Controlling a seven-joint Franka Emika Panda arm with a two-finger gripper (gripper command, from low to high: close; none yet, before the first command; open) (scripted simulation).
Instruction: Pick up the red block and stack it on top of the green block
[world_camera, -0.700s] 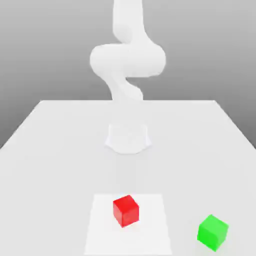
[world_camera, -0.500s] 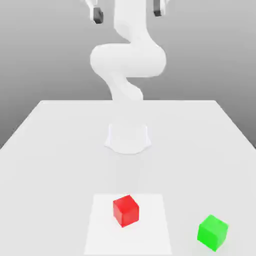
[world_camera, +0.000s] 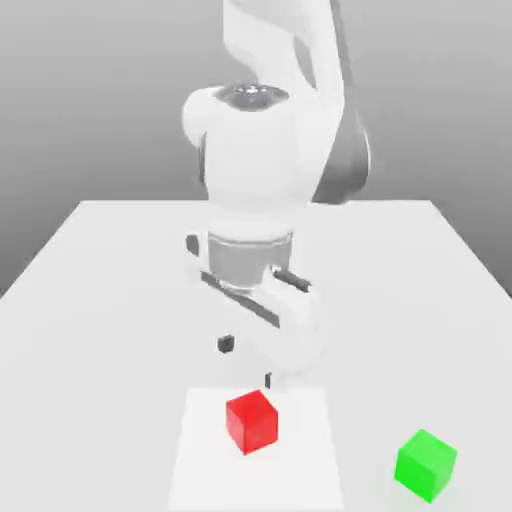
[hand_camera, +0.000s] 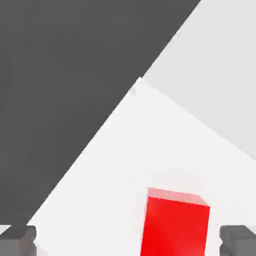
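A red block (world_camera: 252, 422) sits on a white square at the lower centre of the exterior view, just beneath a wide-open, empty claw (world_camera: 247, 362), with a green block (world_camera: 426, 466) at the lower right. The white robot arm (world_camera: 252, 165) reaches down from the top centre over the bench (world_camera: 100, 320), its hand pointing downward.

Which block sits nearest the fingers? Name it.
The red block, on the white square, just below the fingers; the green block sits off it.
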